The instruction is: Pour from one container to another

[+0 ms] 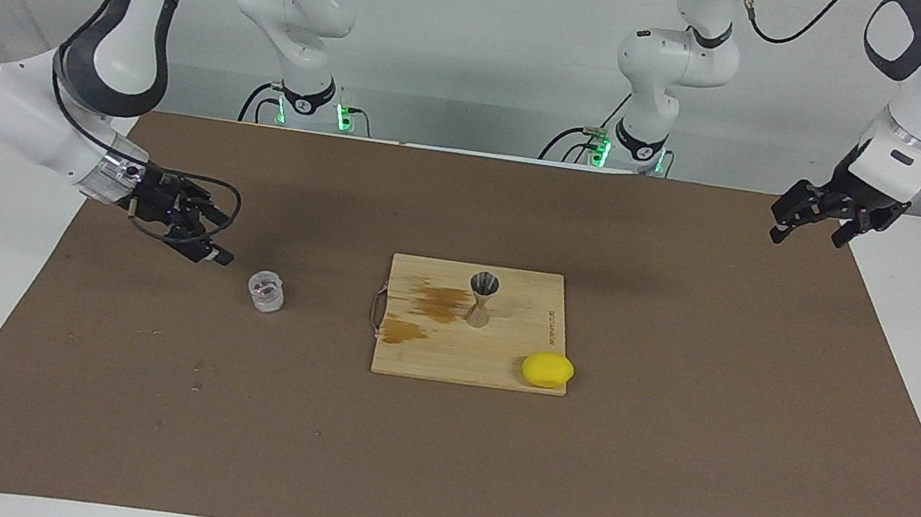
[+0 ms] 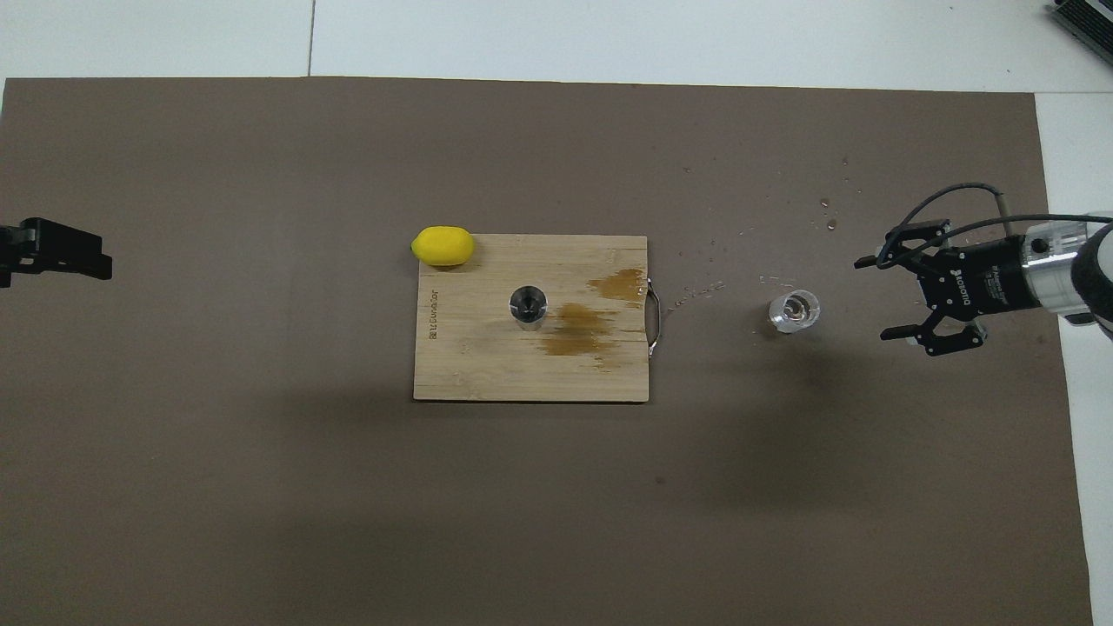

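The clear glass tumbler [image 1: 267,291] [image 2: 794,311] stands upright on the brown mat, toward the right arm's end of the table. The silvery hourglass jigger [image 1: 481,297] [image 2: 528,306] stands upright on the wooden cutting board [image 1: 499,368] [image 2: 487,369]. My right gripper [image 1: 222,238] [image 2: 874,297] is open and empty. It hangs low beside the tumbler, on the side away from the board, a short gap from it. My left gripper [image 1: 809,228] [image 2: 52,252] is open and empty, raised over the mat's edge at the left arm's end, and waits there.
A yellow lemon [image 1: 547,370] [image 2: 443,245] lies at the board's corner farther from the robots. The board has brown wet stains [image 2: 578,330] and a metal handle [image 2: 654,322] on its tumbler side. Small droplets [image 2: 826,224] dot the mat near the tumbler.
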Robot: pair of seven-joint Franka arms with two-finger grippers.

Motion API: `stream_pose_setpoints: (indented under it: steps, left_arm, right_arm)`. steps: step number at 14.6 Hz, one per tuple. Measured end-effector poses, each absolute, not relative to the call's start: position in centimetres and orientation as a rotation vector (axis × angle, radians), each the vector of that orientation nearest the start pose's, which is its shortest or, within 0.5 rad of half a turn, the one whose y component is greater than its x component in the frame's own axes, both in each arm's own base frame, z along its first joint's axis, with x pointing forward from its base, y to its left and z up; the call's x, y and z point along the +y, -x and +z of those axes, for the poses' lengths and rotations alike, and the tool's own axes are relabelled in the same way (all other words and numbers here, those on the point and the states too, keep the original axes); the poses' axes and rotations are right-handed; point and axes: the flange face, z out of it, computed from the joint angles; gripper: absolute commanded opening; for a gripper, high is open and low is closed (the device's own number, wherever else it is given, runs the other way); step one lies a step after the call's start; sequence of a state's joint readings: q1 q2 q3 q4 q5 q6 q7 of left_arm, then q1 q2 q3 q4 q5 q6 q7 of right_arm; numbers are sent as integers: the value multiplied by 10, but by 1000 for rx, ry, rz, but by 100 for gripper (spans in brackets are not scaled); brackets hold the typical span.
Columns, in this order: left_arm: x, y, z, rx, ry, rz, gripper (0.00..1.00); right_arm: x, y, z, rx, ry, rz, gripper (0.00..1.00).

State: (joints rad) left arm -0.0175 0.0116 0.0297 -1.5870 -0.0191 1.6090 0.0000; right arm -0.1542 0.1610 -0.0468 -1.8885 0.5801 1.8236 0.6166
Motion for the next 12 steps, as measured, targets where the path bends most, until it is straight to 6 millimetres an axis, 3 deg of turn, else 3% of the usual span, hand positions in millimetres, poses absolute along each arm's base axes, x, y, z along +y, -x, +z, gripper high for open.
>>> stream_pose_setpoints:
  steps: [6,12]
  left_arm:
    - [5,-561,614,-29,3160,-17,100]
    - [5,-561,614,-30,3160,-18,100]
  right_arm:
    - [-33,-583,459,1066,2701,203,100]
    - [-34,-580,518,703,2956,-32,100]
